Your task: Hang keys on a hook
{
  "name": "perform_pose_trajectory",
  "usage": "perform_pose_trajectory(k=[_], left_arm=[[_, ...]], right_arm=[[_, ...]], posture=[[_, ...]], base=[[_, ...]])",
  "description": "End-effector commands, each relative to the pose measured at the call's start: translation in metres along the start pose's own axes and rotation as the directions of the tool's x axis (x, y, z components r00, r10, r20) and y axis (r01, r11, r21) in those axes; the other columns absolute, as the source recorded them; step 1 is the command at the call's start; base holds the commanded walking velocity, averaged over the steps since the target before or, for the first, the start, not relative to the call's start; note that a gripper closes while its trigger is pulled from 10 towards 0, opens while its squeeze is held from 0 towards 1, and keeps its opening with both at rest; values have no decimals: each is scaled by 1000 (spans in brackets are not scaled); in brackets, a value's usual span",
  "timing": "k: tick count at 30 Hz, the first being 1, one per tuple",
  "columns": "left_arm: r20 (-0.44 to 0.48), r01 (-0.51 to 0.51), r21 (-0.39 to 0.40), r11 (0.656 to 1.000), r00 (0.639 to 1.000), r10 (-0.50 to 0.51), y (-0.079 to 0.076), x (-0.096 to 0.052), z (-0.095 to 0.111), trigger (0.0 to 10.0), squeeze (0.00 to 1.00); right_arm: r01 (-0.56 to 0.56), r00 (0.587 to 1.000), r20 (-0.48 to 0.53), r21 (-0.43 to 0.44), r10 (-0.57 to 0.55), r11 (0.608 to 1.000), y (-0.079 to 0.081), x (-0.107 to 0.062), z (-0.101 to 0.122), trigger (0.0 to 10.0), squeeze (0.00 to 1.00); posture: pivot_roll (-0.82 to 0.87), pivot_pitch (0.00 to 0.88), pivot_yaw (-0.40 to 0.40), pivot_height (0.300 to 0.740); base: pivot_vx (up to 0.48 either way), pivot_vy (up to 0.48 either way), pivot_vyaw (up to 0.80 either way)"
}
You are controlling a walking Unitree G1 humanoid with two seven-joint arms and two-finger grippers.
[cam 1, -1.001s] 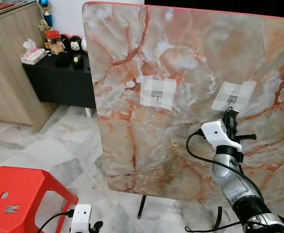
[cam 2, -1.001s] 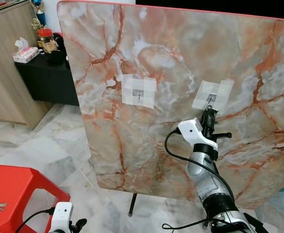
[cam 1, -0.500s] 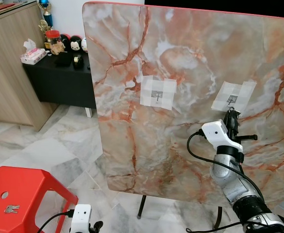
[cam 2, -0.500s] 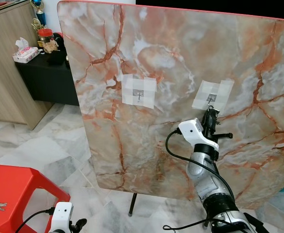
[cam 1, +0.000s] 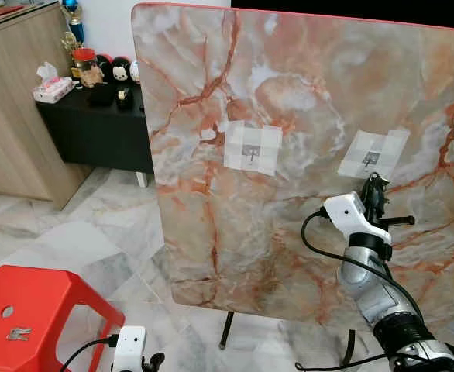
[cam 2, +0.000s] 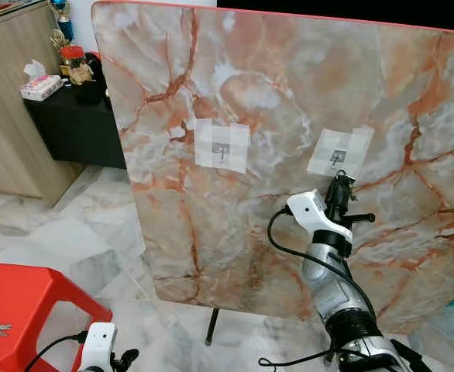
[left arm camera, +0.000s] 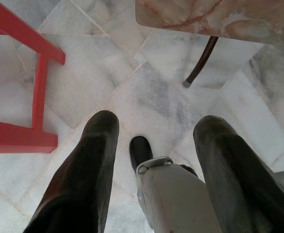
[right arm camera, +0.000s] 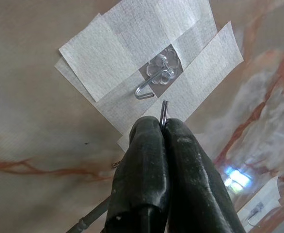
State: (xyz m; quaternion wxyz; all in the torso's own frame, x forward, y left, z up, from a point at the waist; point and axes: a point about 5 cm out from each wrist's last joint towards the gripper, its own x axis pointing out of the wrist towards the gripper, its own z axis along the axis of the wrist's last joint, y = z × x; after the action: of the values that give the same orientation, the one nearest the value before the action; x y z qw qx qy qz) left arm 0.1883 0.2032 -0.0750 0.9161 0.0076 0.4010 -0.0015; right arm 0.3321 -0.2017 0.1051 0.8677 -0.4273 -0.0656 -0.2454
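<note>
My right gripper [cam 1: 375,180] is raised against the upright marble board [cam 1: 304,93], just below the right taped hook [cam 1: 371,160]. In the right wrist view its fingers [right arm camera: 147,145] are shut on a thin metal key ring [right arm camera: 164,110]. The ring's top edge sits a little under and beside the wire hook [right arm camera: 146,92], apart from it. Any keys hanging from the ring are hidden by the fingers. A second taped hook [cam 1: 252,153] sits further left on the board. My left gripper [left arm camera: 154,131] hangs open over the floor.
A red stool [cam 1: 49,298] stands at the lower left with loose keys [cam 1: 18,334] on its seat. Behind the board's left side are a black side table [cam 1: 95,116] with small items and a wooden cabinet [cam 1: 10,101]. The board's thin leg [left arm camera: 200,60] stands on marble tiles.
My right gripper has shifted slightly right and down beneath the right hook, still shut on the ring. The left arm is unchanged.
</note>
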Motion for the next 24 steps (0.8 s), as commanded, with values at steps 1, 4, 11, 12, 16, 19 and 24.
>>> perform_pose_trajectory(k=[1, 4, 11, 12, 16, 19, 24], left_arm=[[-9, 3, -3, 1000, 1000, -3, 1, -1, -2, 10000, 0], [-8, 4, -3, 1000, 1000, -4, 1, 0, -2, 10000, 0], [-7, 4, -3, 1000, 1000, -4, 0, 0, -2, 10000, 0], [-7, 4, -3, 1000, 1000, -4, 0, 0, -2, 10000, 0], [-6, 5, -3, 1000, 1000, -5, 0, 0, -2, 10000, 0], [-6, 6, -3, 1000, 1000, -6, 0, 0, -1, 10000, 0], [-5, 6, -2, 1000, 1000, -6, 0, 0, -1, 10000, 0]], right_arm=[[21, 999, 24, -14, -21, 1000, -5, 4, 2, 10000, 0], [25, 999, 29, -6, -25, 1000, -5, 4, 3, 10000, 0], [29, 999, 32, -9, -28, 1000, -6, 4, 4, 10000, 0], [30, 999, 33, -9, -30, 1000, -6, 4, 4, 10000, 0], [38, 999, 38, -12, -38, 999, -7, 6, 5, 10000, 0], [35, 999, 37, -13, -34, 999, -7, 6, 5, 10000, 0], [29, 999, 38, -15, -29, 999, -6, 6, 5, 10000, 0]], posture=[[93, 0, -72, 740], [92, 0, -73, 740], [93, 0, -74, 740], [93, 0, -74, 740], [92, 0, -74, 740], [93, 0, -73, 740], [94, 0, -73, 740]], base=[[0, 0, 0], [0, 0, 0], [0, 0, 0], [0, 0, 0], [0, 0, 0], [0, 0, 0], [0, 0, 0]])
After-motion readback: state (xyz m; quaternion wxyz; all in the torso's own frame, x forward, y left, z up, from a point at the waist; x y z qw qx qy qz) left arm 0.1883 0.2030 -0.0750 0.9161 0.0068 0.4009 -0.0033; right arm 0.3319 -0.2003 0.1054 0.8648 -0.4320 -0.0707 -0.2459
